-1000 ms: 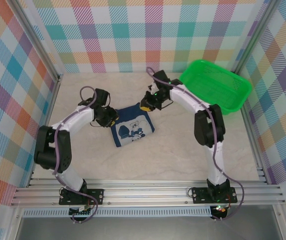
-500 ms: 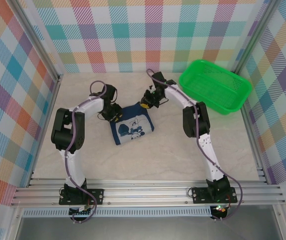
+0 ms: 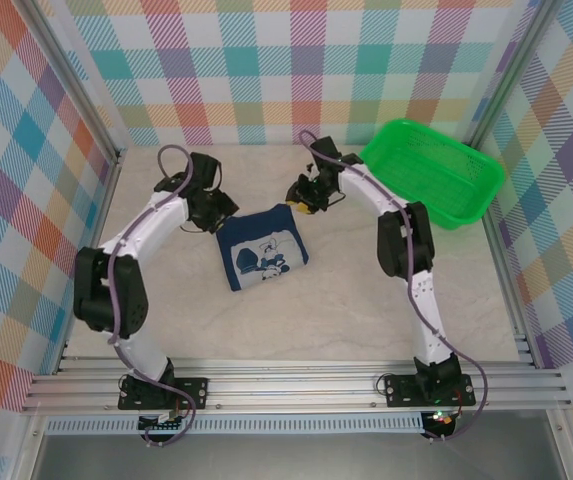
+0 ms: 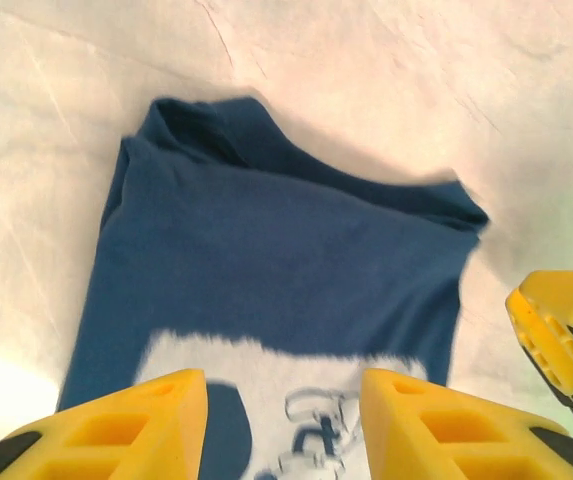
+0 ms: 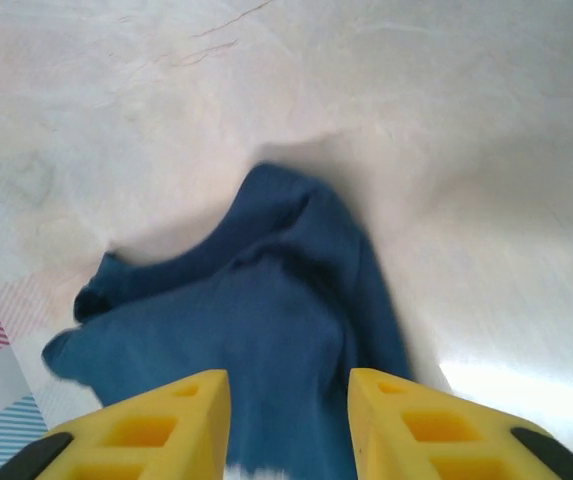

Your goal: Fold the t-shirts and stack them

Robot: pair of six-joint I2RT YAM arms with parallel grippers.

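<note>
We count one dark navy blue cotton t-shirt with a single white cartoon print on it. We count one bright green plastic mesh basket. We count two white and black jointed robot arms, a left arm and a right arm. They carry two grippers, one left gripper and one right gripper. Each has two yellow plastic fingers, four in all. We count one pale marbled table top and three checked walls around it.

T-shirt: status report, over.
Left gripper open, right gripper open, both at its far corners. T-shirt folded, print up, lying flat. Nothing in the way; green basket off right.
</note>
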